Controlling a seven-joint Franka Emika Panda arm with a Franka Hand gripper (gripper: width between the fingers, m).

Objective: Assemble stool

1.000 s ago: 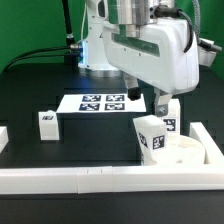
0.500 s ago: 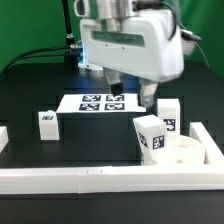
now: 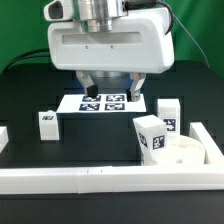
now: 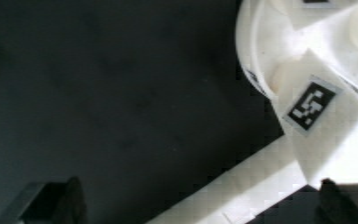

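Observation:
The round white seat (image 3: 182,152) lies at the exterior view's right front, against the rails, and a tagged leg block (image 3: 150,135) leans against it at its near-left edge. A second leg block (image 3: 168,113) stands just behind the seat. A third leg block (image 3: 47,123) stands alone on the left. My gripper (image 3: 110,88) hangs open and holds nothing, high over the middle of the table in front of the marker board (image 3: 104,102), apart from every part. In the wrist view my gripper (image 4: 199,205) is open, and a tagged white part (image 4: 313,103) shows well below it.
A long white border rail (image 3: 90,180) runs along the front, and another rail (image 3: 207,140) closes the right side. A short rail end (image 3: 3,137) sits at the far left. A rail (image 4: 247,190) crosses the wrist view diagonally. Cables lie behind the arm's base.
The arm has swung from above the right leg block toward the exterior view's left, and now stands over the bare table in front of the marker board. The jaws stayed open. No part moved.

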